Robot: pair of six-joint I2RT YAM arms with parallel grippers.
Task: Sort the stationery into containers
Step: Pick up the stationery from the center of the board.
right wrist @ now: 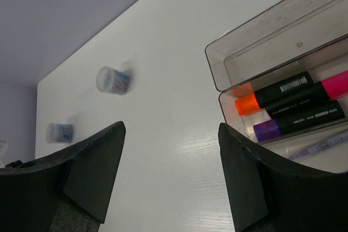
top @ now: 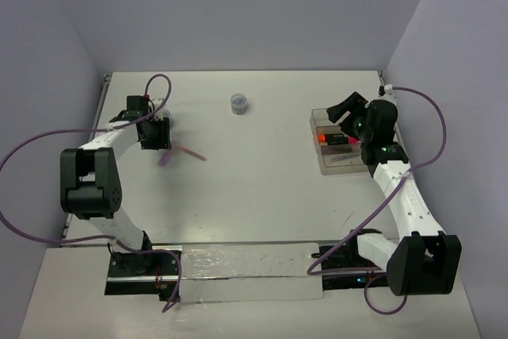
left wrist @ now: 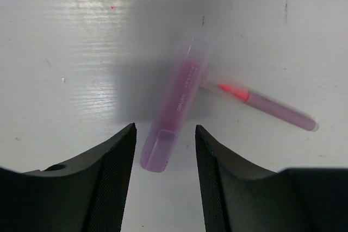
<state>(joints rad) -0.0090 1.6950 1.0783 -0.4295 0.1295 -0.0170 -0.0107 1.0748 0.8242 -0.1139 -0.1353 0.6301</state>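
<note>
A: Where is the pale purple marker (left wrist: 176, 110)?

B: On the bench (left wrist: 65, 52), as far as I can tell; it sits between the fingers of the left gripper (left wrist: 165, 134), which is spread and touches nothing; a slim pen (left wrist: 266, 104) meets its side.

A: How to take it well?

B: I'd centre on the barrel, close squarely, lift clear of the pen; the right gripper (right wrist: 171, 134), also spread, hovers by the tray (right wrist: 217, 61).
</note>
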